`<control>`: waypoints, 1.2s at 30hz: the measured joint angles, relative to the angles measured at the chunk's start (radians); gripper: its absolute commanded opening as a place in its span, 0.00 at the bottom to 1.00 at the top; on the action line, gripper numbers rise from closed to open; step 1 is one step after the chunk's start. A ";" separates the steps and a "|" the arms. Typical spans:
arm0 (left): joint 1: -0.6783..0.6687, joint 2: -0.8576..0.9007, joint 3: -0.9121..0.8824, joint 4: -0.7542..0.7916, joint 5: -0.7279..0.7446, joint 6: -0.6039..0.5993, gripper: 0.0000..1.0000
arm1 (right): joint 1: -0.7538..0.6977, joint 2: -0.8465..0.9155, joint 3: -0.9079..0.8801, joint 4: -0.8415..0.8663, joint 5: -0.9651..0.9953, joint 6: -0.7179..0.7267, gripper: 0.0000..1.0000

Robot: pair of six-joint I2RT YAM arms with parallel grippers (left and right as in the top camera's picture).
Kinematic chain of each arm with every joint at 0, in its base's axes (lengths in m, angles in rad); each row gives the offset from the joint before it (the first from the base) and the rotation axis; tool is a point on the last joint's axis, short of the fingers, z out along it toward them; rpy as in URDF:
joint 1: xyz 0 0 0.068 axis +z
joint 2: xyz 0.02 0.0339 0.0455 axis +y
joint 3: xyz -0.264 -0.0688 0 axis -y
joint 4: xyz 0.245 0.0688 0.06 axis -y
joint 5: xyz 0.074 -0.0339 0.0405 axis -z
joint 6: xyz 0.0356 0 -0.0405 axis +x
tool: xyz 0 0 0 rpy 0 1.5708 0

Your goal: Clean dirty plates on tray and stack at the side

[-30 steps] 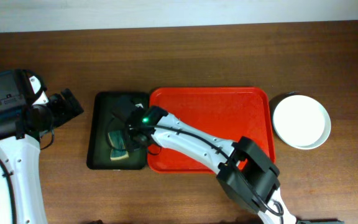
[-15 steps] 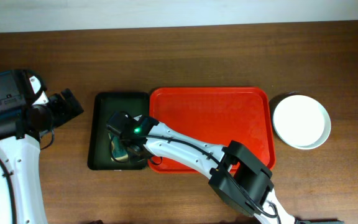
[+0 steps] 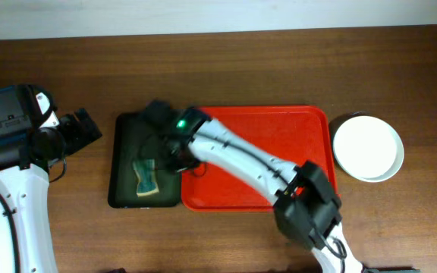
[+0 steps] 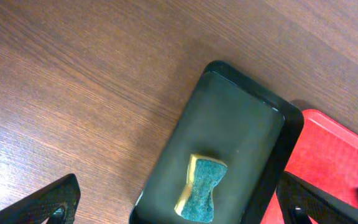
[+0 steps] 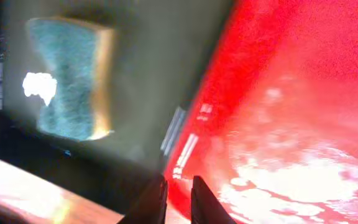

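Observation:
The red tray lies mid-table with nothing on it; it also shows in the right wrist view and the left wrist view. The plates sit to its right on the table, the white one uppermost; the mint green and blue ones are hidden. My right gripper hangs over the red tray's left rim, fingers close together with nothing between them. My left gripper is open and empty, left of the green tray.
A dark green tray sits against the red tray's left side. A teal and yellow sponge lies loose in it. The right arm stretches across the red tray.
The right gripper came down on the sponge in the green tray, then drew away toward the red tray's rim. The sponge now lies uncovered. The left arm has not moved.

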 measured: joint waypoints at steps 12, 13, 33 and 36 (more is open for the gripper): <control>0.000 0.000 0.000 0.000 0.000 0.000 0.99 | -0.397 0.000 0.018 -0.113 -0.015 -0.031 0.98; 0.000 0.000 0.000 0.000 0.000 0.000 0.99 | -0.413 0.000 0.018 -0.113 -0.015 -0.031 0.98; 0.000 0.000 0.000 0.000 0.000 0.000 0.99 | -0.441 -0.149 0.018 -0.113 -0.015 -0.034 0.98; 0.000 0.000 0.000 0.000 0.000 0.000 0.99 | -0.441 -0.298 0.018 -0.114 -0.017 -0.034 0.98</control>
